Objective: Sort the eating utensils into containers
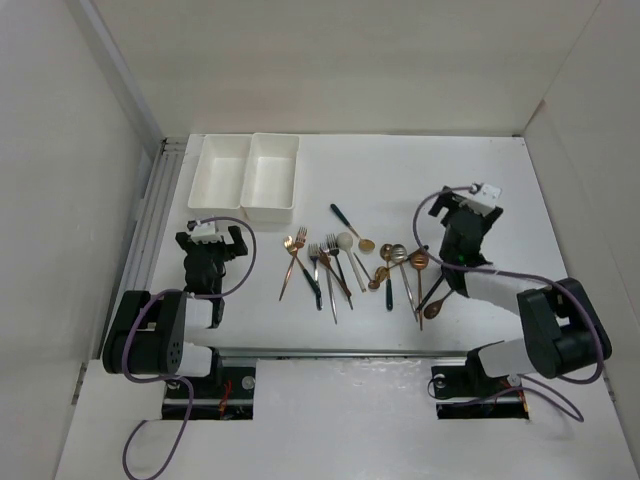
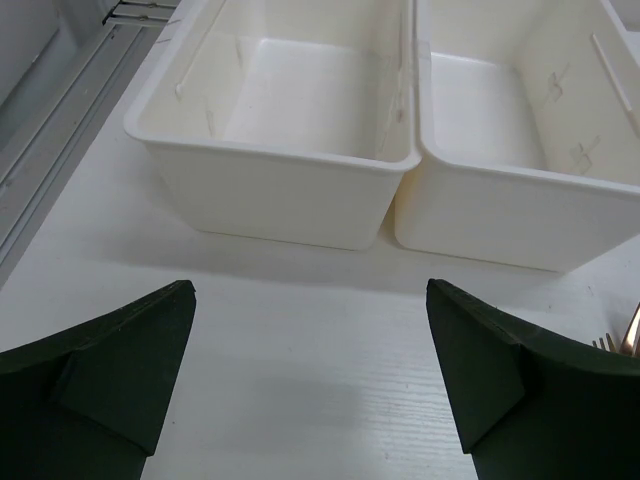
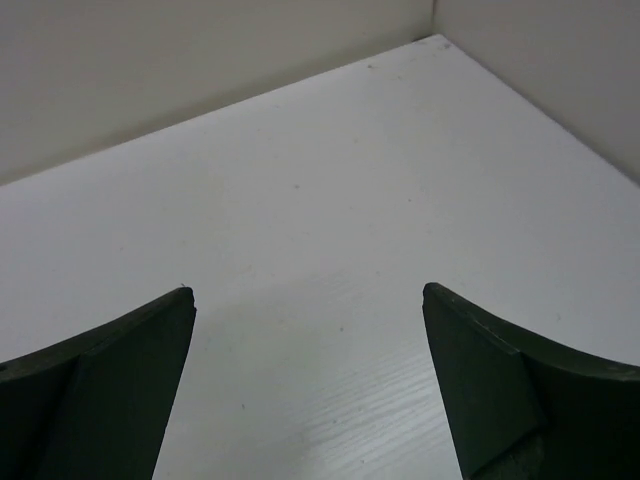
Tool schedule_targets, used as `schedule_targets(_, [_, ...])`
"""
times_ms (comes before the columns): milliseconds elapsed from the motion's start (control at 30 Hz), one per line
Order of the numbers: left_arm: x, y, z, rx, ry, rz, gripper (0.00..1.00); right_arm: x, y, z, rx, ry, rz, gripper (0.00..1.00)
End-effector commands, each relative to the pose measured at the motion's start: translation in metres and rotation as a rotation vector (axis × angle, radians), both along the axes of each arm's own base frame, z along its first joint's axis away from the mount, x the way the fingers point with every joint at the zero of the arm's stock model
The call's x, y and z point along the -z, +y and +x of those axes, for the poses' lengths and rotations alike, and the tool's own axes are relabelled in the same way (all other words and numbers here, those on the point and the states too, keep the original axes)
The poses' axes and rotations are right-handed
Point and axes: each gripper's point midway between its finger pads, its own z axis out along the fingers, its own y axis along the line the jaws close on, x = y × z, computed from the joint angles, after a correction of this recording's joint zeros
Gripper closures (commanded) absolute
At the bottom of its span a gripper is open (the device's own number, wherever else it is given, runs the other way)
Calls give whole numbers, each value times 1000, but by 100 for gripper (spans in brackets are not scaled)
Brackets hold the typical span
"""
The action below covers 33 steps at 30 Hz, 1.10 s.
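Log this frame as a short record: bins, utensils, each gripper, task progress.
bins: two, white, side by side, far left of the table, both empty
utensils: all lying loose mid-table, forks and spoons mixed
left gripper: open, empty, facing the bins
right gripper: open, empty, over bare table
progress: nothing sorted yet

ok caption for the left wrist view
Open left gripper faces two empty white bins set side by side.

Top view: high, behind the arm bases, looking down on the whole counter (image 1: 400, 170).
Left wrist view: low and close, facing the two white bins (image 2: 270, 190), which the top view also shows.
Right wrist view: low, facing a far corner of the counter.
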Motion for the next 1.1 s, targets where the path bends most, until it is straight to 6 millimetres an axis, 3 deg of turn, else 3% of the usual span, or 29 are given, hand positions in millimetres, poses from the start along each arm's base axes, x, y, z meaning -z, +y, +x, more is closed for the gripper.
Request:
schedule_targets(0, [-58,-1,11,1,-218,-12,0,-54,-4,13,184,104,-107,0])
schedule_targets(33, [-58,0,11,1,-218,-3,0,-95,6,22,232,90,-141,0])
schedule_targets(67, [-59,-3,11,18,-218,-2,0,-91,3,22,312,173,-238,0])
schedule_targets(100, [-66,-6,11,35,-243,19,0,-104,-4,17,382,263,-383,0])
schedule_targets(133, [-69,-18,9,112,-244,49,0,-116,-13,11,490,305,-419,0])
schedule_targets(167, [-85,-21,14,143,-264,73,0,-143,-13,16,539,305,-416,0])
schedule_targets(200, [-78,-29,14,196,-155,94,0,-140,-9,25,531,352,-446,0])
schedule_targets(233, [-89,-54,15,362,-141,184,0,-137,1,31,461,407,-470,0])
schedule_targets(267, [-134,-65,29,451,-211,325,0,-167,31,52,260,363,-397,0])
schedule_targets(300, [-143,-70,33,509,-208,446,0,-135,40,36,116,573,-413,0])
schedule_targets(333, [-139,-71,39,540,-162,568,0,-133,52,37,71,531,-165,0])
schedule_targets(367, [-152,-62,49,469,-157,594,0,-125,62,36,-72,564,34,0])
schedule_targets(400, [-184,-52,63,390,-190,606,0,-112,69,28,-136,584,173,2])
schedule_targets(433, [-183,-47,71,355,-139,604,0,-120,78,12,-193,527,356,6])
schedule_targets(467, [-173,-37,86,286,-57,582,0,-108,87,3,-245,534,439,9])
schedule_targets(500, [-181,-36,91,252,-44,573,0,-55,97,-20,-260,645,510,18])
schedule_targets(533, [-192,-37,92,219,-58,566,0,-47,97,-34,-245,638,567,23])
schedule_targets(567, [-195,-46,88,225,-64,566,0,-27,101,-46,-202,671,639,28])
schedule_targets(600, [-189,-52,84,250,-53,554,0,9,97,-65,-153,747,656,37])
schedule_targets(733, [-158,-78,68,407,27,434,0,43,95,-88,-88,809,679,54])
schedule_targets(833, [-141,-93,54,501,68,388,0,61,87,-103,-2,882,680,55])
schedule_targets(967, [-134,-92,46,483,80,329,0,88,71,-134,123,956,678,54])
schedule_targets(1067, [-132,-89,43,470,85,322,0,93,65,-140,156,961,676,42])
